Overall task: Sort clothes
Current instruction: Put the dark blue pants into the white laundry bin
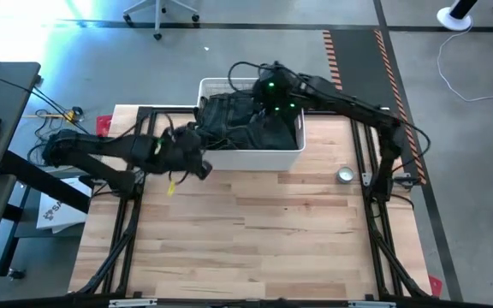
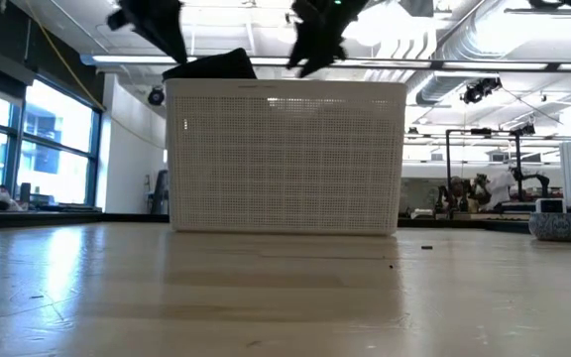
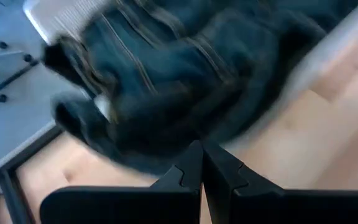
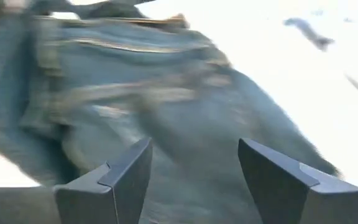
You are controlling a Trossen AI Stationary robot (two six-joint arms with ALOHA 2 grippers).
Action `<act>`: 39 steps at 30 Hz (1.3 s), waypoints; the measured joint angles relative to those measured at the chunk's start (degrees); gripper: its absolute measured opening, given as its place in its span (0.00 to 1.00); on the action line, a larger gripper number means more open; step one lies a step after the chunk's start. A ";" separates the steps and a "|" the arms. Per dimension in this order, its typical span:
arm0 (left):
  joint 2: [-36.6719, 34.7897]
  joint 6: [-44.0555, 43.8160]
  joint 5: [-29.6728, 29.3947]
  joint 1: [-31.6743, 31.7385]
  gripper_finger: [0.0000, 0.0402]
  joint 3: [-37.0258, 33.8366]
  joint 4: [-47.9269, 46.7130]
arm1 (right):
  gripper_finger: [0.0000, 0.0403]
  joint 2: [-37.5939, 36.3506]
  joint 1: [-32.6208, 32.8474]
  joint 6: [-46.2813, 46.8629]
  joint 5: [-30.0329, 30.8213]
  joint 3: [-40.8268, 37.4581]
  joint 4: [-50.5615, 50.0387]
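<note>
A white lattice-sided basket [image 1: 291, 156] [image 2: 285, 159] stands at the table's far middle, filled with dark clothes. Dark denim jeans [image 3: 166, 74] [image 4: 142, 93] lie on top of the pile, and a part of them bulges over the basket's left rim [image 1: 187, 137] [image 2: 211, 64]. My left gripper [image 1: 200, 165] [image 3: 202, 152] is shut, just outside the basket's near left corner, its fingertips at the jeans' edge. My right gripper [image 1: 268, 98] [image 4: 194, 162] is open above the jeans in the basket, one finger on each side of a fold. The other garments are hidden. My left gripper's shut fingertips [image 3: 194, 155] stand right at the lower edge of the jeans' overhanging part [image 3: 148, 152]. I cannot tell whether they touch the cloth.
A small round metal tin [image 1: 345, 175] [image 2: 560, 226] sits on the table's right side. A yellow tag [image 1: 172, 184] hangs below the left arm. The wooden tabletop [image 1: 255, 239] stretches from the basket toward the near edge.
</note>
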 joint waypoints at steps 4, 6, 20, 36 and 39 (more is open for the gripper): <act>0.00 9.79 3.00 9.12 0.00 0.00 7.63 | 0.59 -2.83 -2.45 3.10 6.58 -5.37 -0.67; 0.76 14.78 8.36 14.12 0.00 0.03 12.51 | 0.59 -2.35 -3.91 4.49 5.96 -8.85 -0.54; 17.20 26.36 27.93 32.02 0.00 0.04 21.90 | 0.59 0.65 -7.62 8.97 0.53 -32.09 13.42; 20.08 32.08 28.42 36.49 0.00 0.35 28.81 | 0.59 -11.49 -2.15 4.20 6.39 -26.19 13.56; 17.14 32.35 28.15 35.90 0.00 1.70 27.69 | 0.59 -12.03 -2.10 5.43 5.66 -27.55 17.89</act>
